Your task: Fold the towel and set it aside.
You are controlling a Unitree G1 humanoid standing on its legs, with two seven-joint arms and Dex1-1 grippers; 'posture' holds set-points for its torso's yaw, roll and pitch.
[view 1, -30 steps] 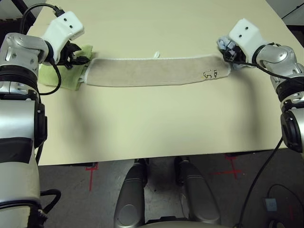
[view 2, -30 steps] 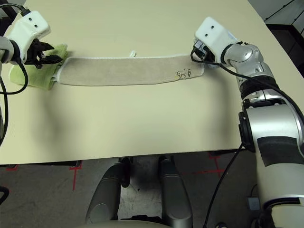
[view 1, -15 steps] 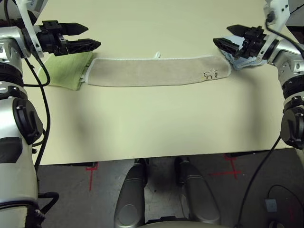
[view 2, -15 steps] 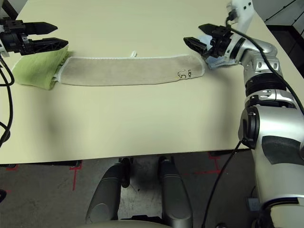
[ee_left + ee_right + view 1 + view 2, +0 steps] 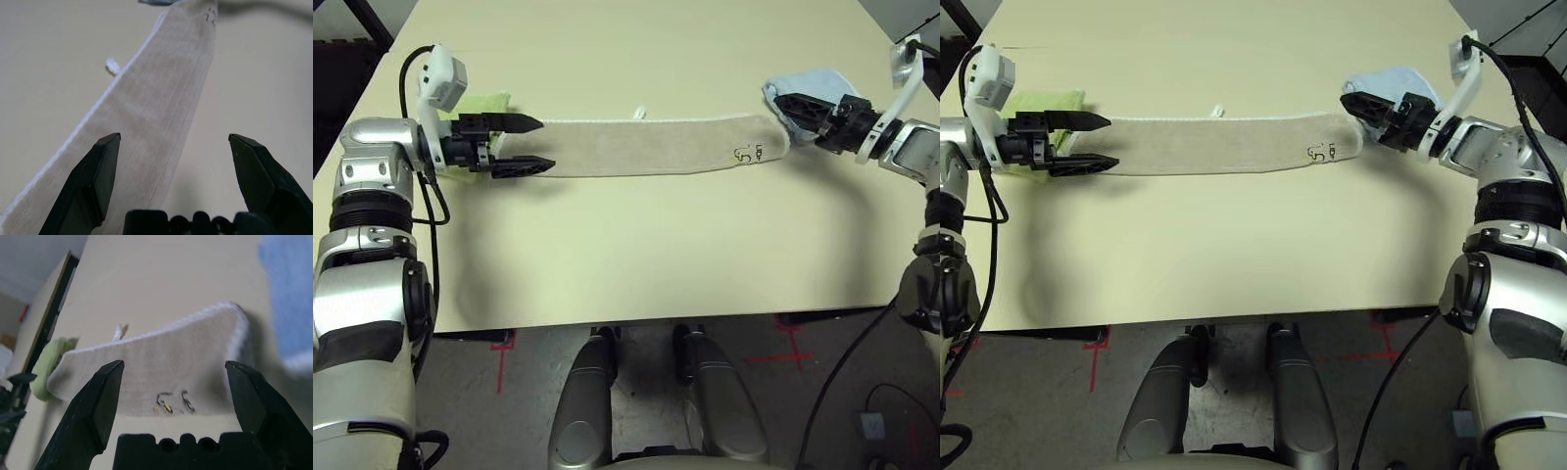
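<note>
The towel [image 5: 651, 147] lies as a long strip: soft, light, floppy, best pinched at its ends. Left claw [image 5: 524, 143] and right claw [image 5: 785, 104] gape wide, empty.

Cream table [image 5: 626, 255]; dark grey floor [image 5: 822, 392] w/ red tape crosses [image 5: 791, 345] below.

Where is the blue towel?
The light blue towel lies at the table's far right, close to the beige towel's embroidered end, behind the open right gripper.
</note>
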